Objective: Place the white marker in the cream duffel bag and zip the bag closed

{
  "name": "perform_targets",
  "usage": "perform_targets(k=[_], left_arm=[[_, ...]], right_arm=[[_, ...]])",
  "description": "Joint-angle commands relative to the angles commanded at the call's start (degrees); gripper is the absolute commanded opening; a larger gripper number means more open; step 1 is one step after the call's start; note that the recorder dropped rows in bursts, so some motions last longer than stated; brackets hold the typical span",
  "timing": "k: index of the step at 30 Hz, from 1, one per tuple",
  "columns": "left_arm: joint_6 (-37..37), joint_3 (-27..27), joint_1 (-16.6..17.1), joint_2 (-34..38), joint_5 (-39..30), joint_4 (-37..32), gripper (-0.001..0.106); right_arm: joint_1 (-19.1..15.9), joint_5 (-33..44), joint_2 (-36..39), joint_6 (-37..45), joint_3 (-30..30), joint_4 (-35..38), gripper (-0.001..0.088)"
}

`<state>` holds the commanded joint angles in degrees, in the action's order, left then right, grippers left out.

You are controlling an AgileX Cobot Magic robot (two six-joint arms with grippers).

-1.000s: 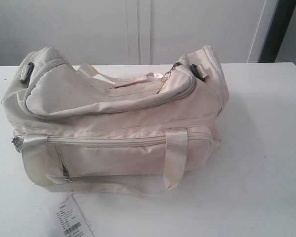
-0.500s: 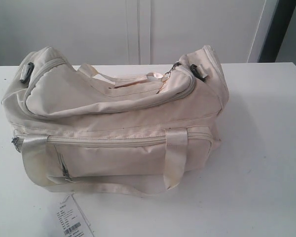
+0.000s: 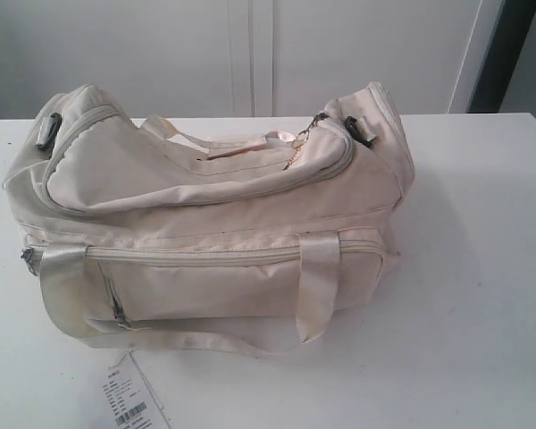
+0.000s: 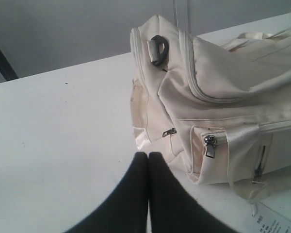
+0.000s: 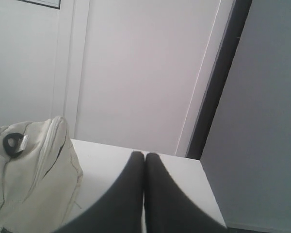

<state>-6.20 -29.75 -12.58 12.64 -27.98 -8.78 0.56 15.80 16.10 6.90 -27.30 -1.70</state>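
Tool talk first: the left tool (image 4: 148,155) has its two black fingers pressed together with nothing between them. It sits well above the white worktop (image 3: 482,268), aimed at the end of the cream duffel bag (image 3: 214,214) that has the grey loop (image 4: 157,48), near it but not touching. It doesn't touch the worktop. The right tool (image 5: 144,155) is pinched together and empty too. It points out over the far corner of the worktop toward the pale wall, with the bag's other end just beside it.

The bag sits upright in the middle of the worktop, long side facing us in the exterior view. One shiny strap handle (image 3: 317,286) drapes down the front. The top zip looks done up along the stretch we can see, and a small gold charm (image 3: 297,147) hangs at its right end. The front pocket zip (image 3: 196,255) looks done up as well.

Now the hard-to-see stuff. Neither arm makes it into the exterior view, so we only get the fingers from the wrist cameras. A white barcode label (image 3: 129,402) in front of the bag is cut off by the frame edge, and its print is too small to read. We can't pick out the white marker in any view, and the bag's inside is hidden.
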Motion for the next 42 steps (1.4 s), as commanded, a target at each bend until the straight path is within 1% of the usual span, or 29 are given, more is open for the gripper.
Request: perform_targets(k=[20,24,28,31,33,42], left_arm=[[0.0,0.0,0.0,0.0,-0.3,0.1,0.000],[2.5,0.0,0.0,0.0,-0.6,1.9,0.000],[6.2,0.0,0.0,-1.6,-1.7,3.8,0.000],[6.2,0.3,0.0,-3.2,-1.8,3.8,0.000],[6.2,1.6,0.0,-4.1,-0.8,3.8,0.000],[6.2,11.7,0.0,-8.0,4.7,4.0,0.000]], right_arm=[[0.0,0.0,0.0,0.0,0.0,0.0,0.0000],[0.0,0.0,0.0,0.0,0.0,0.0,0.0000],[0.0,0.0,0.0,0.0,0.0,0.0,0.0000],[0.0,0.0,0.0,0.0,0.0,0.0,0.0000],[0.0,0.0,0.0,0.0,0.0,0.0,0.0000],[0.0,0.0,0.0,0.0,0.0,0.0,0.0000]])
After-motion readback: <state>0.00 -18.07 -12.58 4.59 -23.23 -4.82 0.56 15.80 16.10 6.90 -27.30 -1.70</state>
